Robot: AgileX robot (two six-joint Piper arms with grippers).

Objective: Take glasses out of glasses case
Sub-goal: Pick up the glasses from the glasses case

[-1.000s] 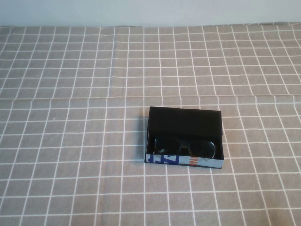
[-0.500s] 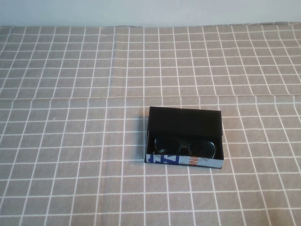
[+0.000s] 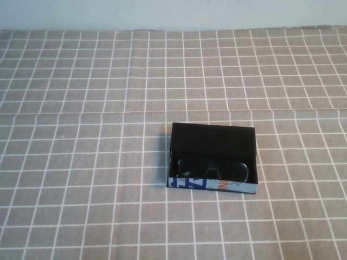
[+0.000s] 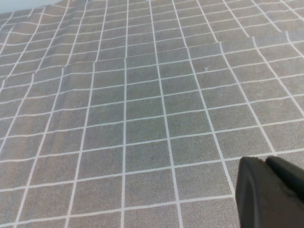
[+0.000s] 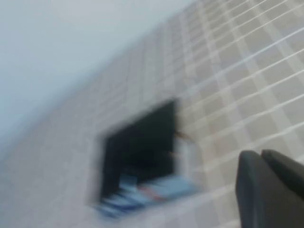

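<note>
The glasses case point(image 3: 213, 157) lies open at the table's middle, its black flap laid back and its white, blue and orange front edge facing me. The black glasses point(image 3: 213, 168) lie inside it. Neither arm shows in the high view. My left gripper point(image 4: 266, 161) is shut and empty over bare cloth. My right gripper point(image 5: 260, 155) is shut and empty, apart from the case point(image 5: 142, 156), which shows blurred in the right wrist view.
A grey tablecloth with a white grid point(image 3: 81, 162) covers the table, with a fold line across it. A pale wall point(image 3: 173, 13) runs along the far edge.
Nothing has moved in the high view; the blur in the right wrist view points to that arm moving.
</note>
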